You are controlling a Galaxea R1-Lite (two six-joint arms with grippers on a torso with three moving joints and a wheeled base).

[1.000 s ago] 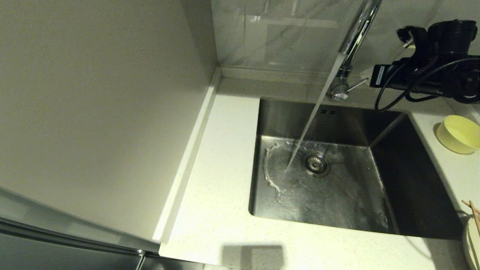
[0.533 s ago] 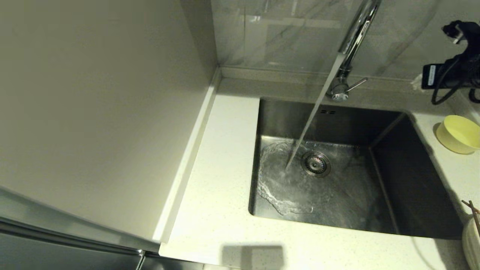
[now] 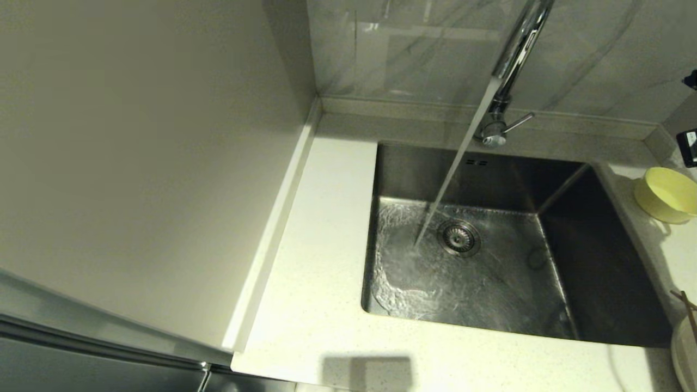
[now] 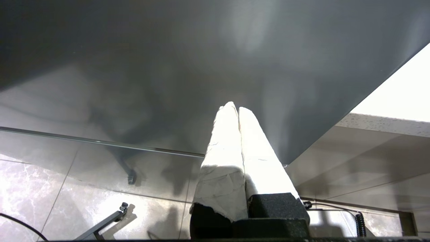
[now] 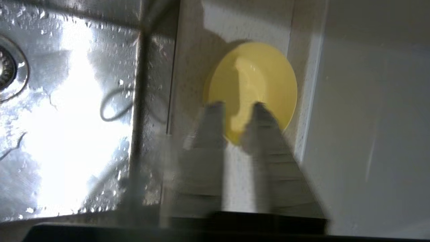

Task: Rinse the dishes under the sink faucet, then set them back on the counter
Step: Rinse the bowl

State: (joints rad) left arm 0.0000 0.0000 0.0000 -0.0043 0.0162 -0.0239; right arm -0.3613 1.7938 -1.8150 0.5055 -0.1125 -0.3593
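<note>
Water runs from the chrome sink faucet (image 3: 517, 49) into the steel sink (image 3: 490, 294). The pale yellow bowl (image 3: 667, 193) stands upright on the counter (image 3: 321, 261) to the right of the sink. My right gripper (image 5: 238, 107) hovers over the bowl (image 5: 265, 74), open by a narrow gap, holding nothing. In the head view only a black piece of that arm (image 3: 690, 148) shows at the right edge. The cream plate (image 3: 683, 354) and the tips of the chopsticks (image 3: 687, 307) peek in at the lower right. My left gripper (image 4: 234, 107) is shut and empty, parked above counter level.
The round drain strainer (image 3: 459, 237) sits mid-basin, with water spread over the floor to its left. A tall pale panel (image 3: 136, 163) walls off the counter's left side. The marble wall (image 3: 435, 54) stands behind the faucet. Another wall (image 5: 369, 134) rises close beside the bowl.
My right arm has pulled away from the faucet's lever to the right, nearly out of the head view, and its jaws have parted. Water has spread further over the sink floor.
</note>
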